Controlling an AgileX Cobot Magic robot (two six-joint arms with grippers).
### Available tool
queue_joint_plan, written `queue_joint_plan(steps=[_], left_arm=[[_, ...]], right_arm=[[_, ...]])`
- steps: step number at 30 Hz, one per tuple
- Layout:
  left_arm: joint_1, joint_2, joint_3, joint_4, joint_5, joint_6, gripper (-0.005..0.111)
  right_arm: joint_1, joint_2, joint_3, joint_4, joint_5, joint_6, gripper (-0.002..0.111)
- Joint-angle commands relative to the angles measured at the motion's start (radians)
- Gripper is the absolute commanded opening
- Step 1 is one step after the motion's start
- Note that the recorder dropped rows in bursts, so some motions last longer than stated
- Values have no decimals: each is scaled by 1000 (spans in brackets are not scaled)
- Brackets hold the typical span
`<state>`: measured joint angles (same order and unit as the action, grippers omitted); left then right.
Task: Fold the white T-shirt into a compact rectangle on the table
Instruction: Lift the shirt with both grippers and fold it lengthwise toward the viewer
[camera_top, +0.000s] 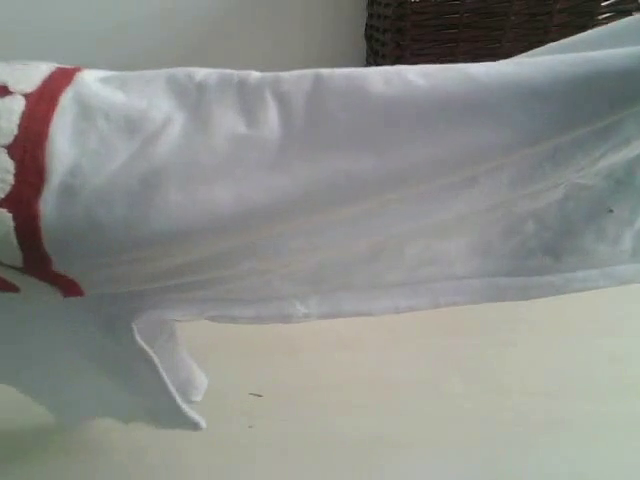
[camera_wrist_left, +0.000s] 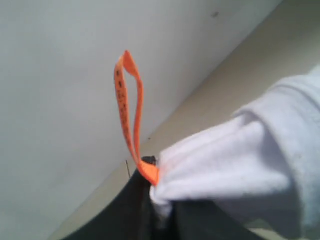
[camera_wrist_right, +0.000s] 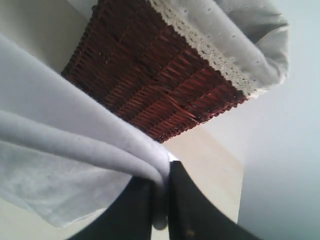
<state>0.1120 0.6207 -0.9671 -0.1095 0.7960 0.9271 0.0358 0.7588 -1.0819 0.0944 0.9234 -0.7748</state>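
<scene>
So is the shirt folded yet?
No. The white T-shirt hangs spread over the table, held by the left gripper and right gripper.

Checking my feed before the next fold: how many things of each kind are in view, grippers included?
white T-shirt: 1
table: 1
wicker basket: 1
basket liner: 1
grippers: 2, left gripper and right gripper, each pinching the shirt
Total: 6

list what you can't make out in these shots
Exterior view: the T-shirt fills the frame, no arm shows; its red lettering is cut by the left edge.
Left wrist view: print on the orange tag too small, blurred.
Right wrist view: basket contents hidden by its wall and liner.
</scene>
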Motion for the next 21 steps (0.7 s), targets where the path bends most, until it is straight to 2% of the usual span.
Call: queue_joint_plan(steps=[1,7,13,18,21], left_arm=[[5,-62,-36,5,-5,-20,0],[5,-63,-36,7,42,-26,0],[5,53,94,-6,32,-67,0],[5,241,214,-6,-129,55,0],[5,391,249,-4,-318,124,0]], right_arm=[[-1,-69,-18,1,0,41,0],[-1,-77,-17,1,27,49,0],[-1,70,97,-8,103,67,0],[-1,285,196,-64,-4,11,0],[-1,440,216,-102,-166,11,0]])
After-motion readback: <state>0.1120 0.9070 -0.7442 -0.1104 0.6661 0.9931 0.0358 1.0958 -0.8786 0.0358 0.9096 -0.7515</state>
